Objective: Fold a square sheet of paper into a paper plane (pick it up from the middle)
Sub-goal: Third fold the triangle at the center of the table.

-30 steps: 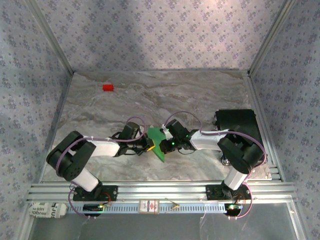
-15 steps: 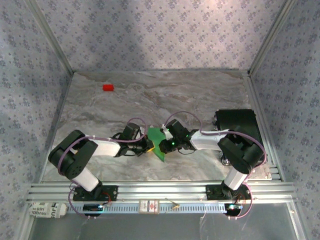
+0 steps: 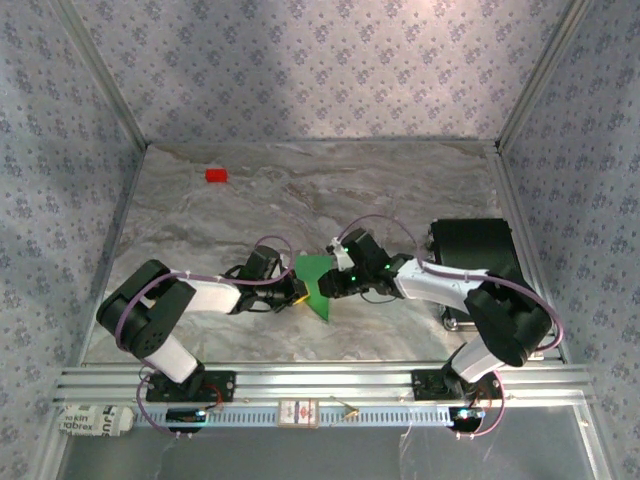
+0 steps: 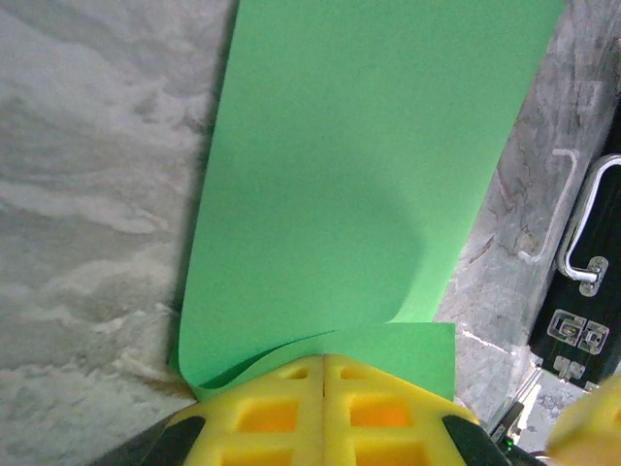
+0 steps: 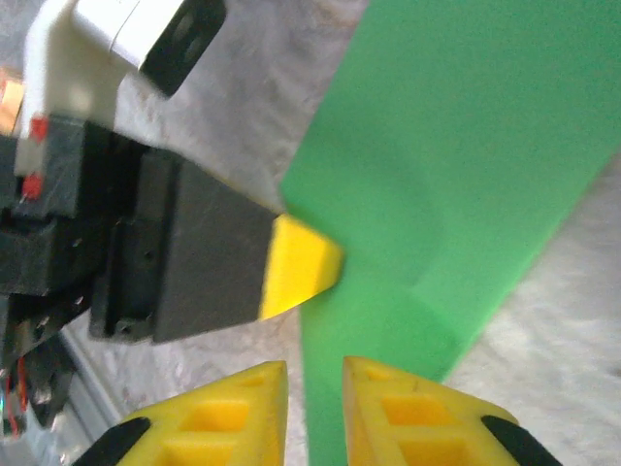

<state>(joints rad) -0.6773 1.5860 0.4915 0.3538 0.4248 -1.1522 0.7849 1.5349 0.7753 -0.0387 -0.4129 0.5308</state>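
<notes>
Smooth green paper sheet [image 4: 369, 175], edge curled, over veined marble worktop [image 4: 87, 194]; L hand [image 4: 323, 364] clamped on it, R hand [image 5: 313, 374] slightly apart. Top view: pointed tip.

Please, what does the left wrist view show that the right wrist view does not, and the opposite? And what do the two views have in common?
Left wrist view: the left claw shut on the curled lower edge of the green paper, and a black case with a metal handle at the right.
Right wrist view: the right claw, jaws slightly apart with the paper's edge in the gap, and the left claw's black body from the side, its yellow fingertip at the paper's edge.
Both: the green paper, the left claw's yellow fingers and the marble table behind them.
</notes>
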